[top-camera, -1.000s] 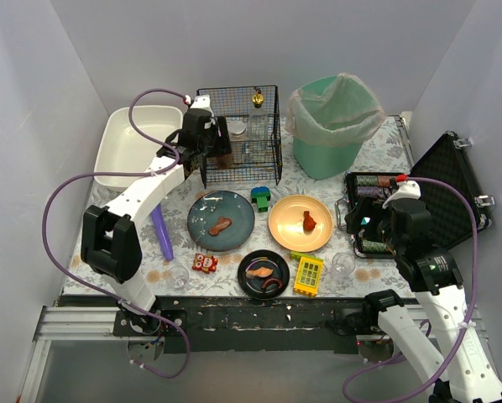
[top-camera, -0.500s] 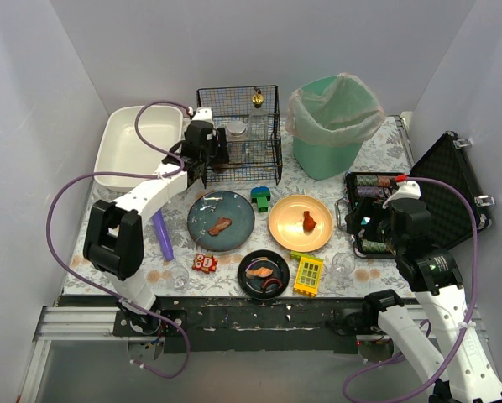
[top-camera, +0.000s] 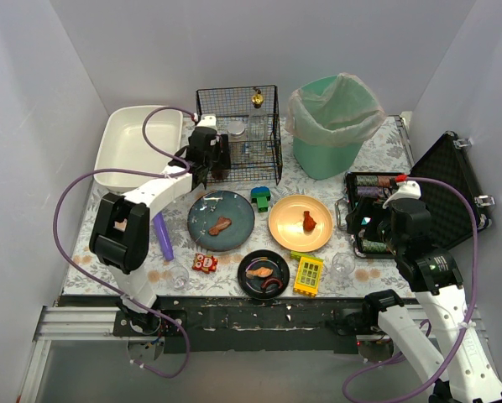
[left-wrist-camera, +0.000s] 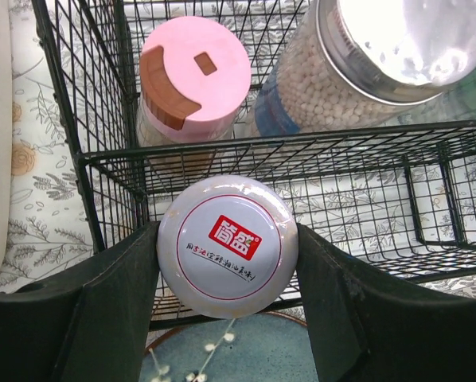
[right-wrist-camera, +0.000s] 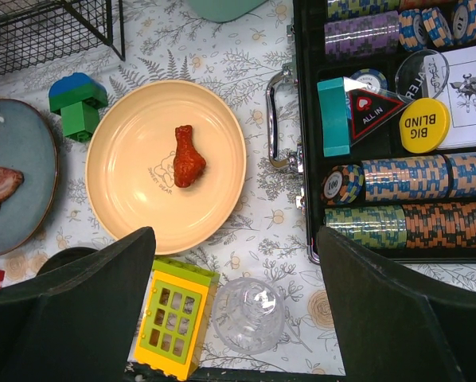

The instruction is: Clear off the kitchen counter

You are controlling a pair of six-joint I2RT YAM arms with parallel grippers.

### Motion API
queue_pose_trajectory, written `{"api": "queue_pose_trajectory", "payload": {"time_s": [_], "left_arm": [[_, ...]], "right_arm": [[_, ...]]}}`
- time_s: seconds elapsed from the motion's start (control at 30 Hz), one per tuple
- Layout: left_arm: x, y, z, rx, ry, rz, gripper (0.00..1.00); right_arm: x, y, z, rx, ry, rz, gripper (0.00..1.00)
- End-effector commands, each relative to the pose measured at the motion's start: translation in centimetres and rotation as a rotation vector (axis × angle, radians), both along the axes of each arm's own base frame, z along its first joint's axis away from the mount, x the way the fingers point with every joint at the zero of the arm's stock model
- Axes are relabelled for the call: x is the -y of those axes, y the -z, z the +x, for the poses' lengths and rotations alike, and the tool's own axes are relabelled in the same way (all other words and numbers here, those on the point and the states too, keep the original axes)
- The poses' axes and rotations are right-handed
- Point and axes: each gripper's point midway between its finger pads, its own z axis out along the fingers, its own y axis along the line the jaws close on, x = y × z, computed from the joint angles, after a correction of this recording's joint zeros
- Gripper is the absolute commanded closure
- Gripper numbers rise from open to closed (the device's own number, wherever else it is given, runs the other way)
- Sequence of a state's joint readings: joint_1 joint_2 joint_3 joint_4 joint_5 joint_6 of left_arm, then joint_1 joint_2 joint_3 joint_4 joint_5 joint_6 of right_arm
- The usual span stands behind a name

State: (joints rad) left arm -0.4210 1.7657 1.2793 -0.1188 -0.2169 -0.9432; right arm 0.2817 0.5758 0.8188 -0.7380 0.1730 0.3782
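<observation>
- L gripper (left-wrist-camera: 226, 231) was clamped on a white-capped jar (left-wrist-camera: 226, 248) — pads touching the cap on both sides, at the edge of the wire rack (left-wrist-camera: 103, 159). I couldn't tell if the jar was inside or outside it.
- In the rack just beyond: pink-lidded jar (left-wrist-camera: 194, 68) and metal-lidded jar of white beads (left-wrist-camera: 397, 40).
- R gripper (right-wrist-camera: 234, 239) was spread wide w/ nothing in it, hovering above the kitchen counter (right-wrist-camera: 246, 48) — between yellow plate (right-wrist-camera: 134, 199) w/ drumstick (right-wrist-camera: 187, 156) and chip case (right-wrist-camera: 397, 127).
- I noted the counter spanning the whole work area under both arms, carrying blue plate (top-camera: 234, 210), black bowl (top-camera: 249, 259), green bin (top-camera: 326, 159) and white tub (top-camera: 125, 143).
</observation>
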Motion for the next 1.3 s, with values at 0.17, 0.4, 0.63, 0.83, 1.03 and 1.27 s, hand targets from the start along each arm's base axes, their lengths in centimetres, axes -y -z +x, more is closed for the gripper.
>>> {"api": "queue_pose_trajectory", "payload": {"time_s": [0.17,0.4,0.63,0.83,1.03,1.27], "left_arm": [[0.7,0.0,-0.7,-0.013,0.026,-0.011,0.37],[1.1,-2.9,-0.6,0.025,0.035,-0.051,0.18],[1.8,-7.7,-0.8,0.095,0.061,-0.114,0.1],[1.0,-13.1,-3.3,0.174,0.058,-0.189,0.05],[-2.0,-15.0,-8.1,0.201,-0.014,-0.248,0.02],[-5.3,-10.9,-13.6,0.071,-0.102,-0.322,0.02]], "right_arm": [[0.3,-0.3,0.3,0.02,0.007,-0.018,0.09],[0.3,-0.3,0.3,0.021,0.002,-0.017,0.09],[0.2,-0.4,0.3,0.02,0.001,-0.013,0.09],[0.0,-0.2,0.3,0.016,-0.004,-0.001,0.09],[-1.4,-1.1,0.6,0.062,-0.059,0.055,0.05],[-2.3,-0.1,1.2,0.02,-0.094,0.063,0.02]]}}
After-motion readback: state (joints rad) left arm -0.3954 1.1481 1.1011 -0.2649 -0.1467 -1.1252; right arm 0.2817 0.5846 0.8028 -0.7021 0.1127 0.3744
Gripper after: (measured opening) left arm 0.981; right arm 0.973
